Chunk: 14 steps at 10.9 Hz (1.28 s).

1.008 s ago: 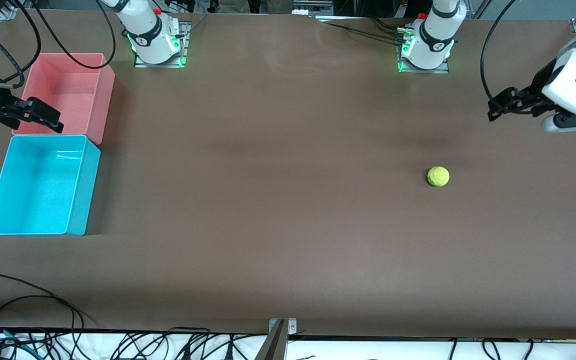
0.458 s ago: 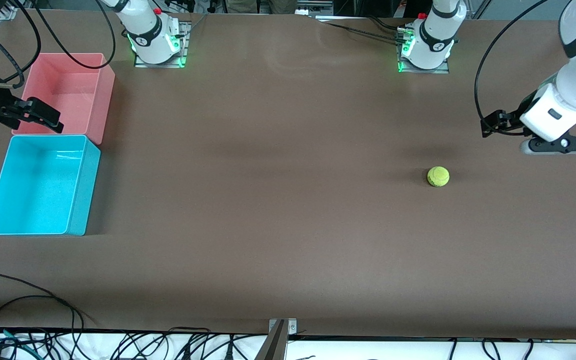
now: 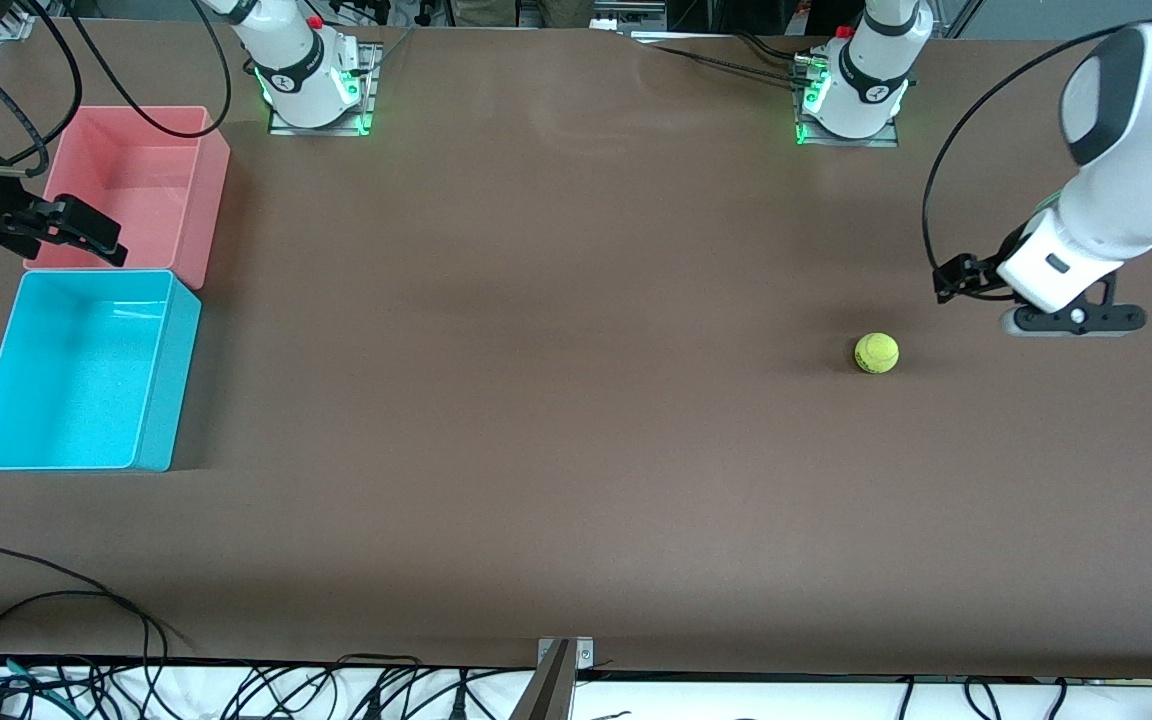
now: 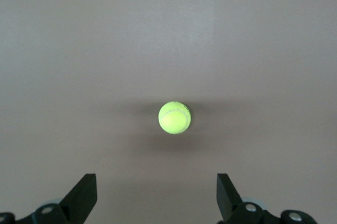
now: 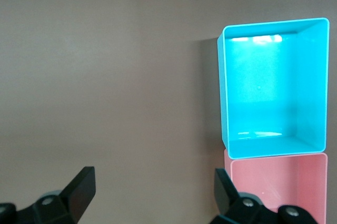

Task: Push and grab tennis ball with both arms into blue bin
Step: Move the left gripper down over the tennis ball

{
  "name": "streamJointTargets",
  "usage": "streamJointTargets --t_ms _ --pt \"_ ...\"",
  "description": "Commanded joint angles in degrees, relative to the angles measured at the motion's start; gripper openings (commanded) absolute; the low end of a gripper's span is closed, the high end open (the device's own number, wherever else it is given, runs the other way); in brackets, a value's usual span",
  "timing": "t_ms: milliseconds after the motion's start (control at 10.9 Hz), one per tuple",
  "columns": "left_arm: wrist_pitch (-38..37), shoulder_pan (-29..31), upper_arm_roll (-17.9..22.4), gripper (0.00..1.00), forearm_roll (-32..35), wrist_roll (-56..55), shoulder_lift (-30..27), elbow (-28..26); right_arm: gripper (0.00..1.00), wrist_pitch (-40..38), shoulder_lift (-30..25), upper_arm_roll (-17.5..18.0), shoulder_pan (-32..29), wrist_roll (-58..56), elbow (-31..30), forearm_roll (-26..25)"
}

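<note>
A: Where's the tennis ball [image 3: 876, 353] right now?

B: Out on the bare desk [image 3: 556, 400], toward the left arm's end, well apart from both bins. In the left wrist view it sits centered ahead of the left gripper [image 4: 157, 199], whose fingers are spread wide with nothing between them.

A: And that gripper in the front view?

B: The left gripper [image 3: 956, 278] hangs over the desk near the ball, on the side toward the left arm's end. It isn't touching the ball.

A: So which step would you say this is?

B: The approach for the push, I'd judge. Nothing has contacted the ball yet.

A: What about the right arm?

B: It waits. The right gripper [image 3: 86, 232] is over the edge of the pink bin [image 3: 186, 200], released and empty. The blue bin [image 3: 171, 370] lies just beside the pink one, nearer the front camera, and looks empty.

A: What does the next move need?

B: Probably lowering the left gripper until it's level with the ball, then nudging it squarely toward the right arm's end. An off-centre hit could send it rolling astray, out of the right gripper's reach.
</note>
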Motion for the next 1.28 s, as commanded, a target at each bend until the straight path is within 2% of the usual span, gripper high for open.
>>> streamJointTargets --t_ms 0,275,458,550,733,825,916,1191 --pt "10.55 0.45 0.36 1.0 1.52 1.59 -1.19 -9.98 1.0 0.55 -1.17 0.08 -0.15 -0.27 -1.18 0.05" --pt "19.09 0.63 0.36 1.0 0.9 1.33 -1.2 -18.86 1.0 0.81 -1.17 0.08 -0.15 -0.35 -1.18 0.05" --pt "20.87 0.63 0.36 0.98 -0.23 1.06 -0.76 -20.47 1.0 0.72 -1.08 0.08 -0.15 -0.35 -1.18 0.05" --pt "21.92 0.63 0.36 0.81 -1.11 1.41 -0.41 -21.51 1.0 0.72 -1.08 0.08 -0.15 -0.27 -1.18 0.05" --pt "23.24 0.54 0.28 0.24 -1.03 3.07 -0.14 -23.8 1.0 0.72 -1.08 0.08 -0.15 -0.26 -1.18 0.05" --pt "22.81 0.54 0.28 0.0 -0.94 12.22 -0.14 -24.25 1.0 0.72 -1.08 0.08 -0.15 -0.26 -1.18 0.05" --pt "22.89 0.63 0.28 0.0 -1.29 23.54 0.03 -24.69 1.0 0.72 -1.17 0.08 -0.15 -0.35 -1.18 0.05" --pt "23.33 1.15 0.36 0.0 -1.03 43.44 0.65 -24.78 1.0 0.72 -1.09 0.08 -0.15 -0.26 -1.18 0.05"
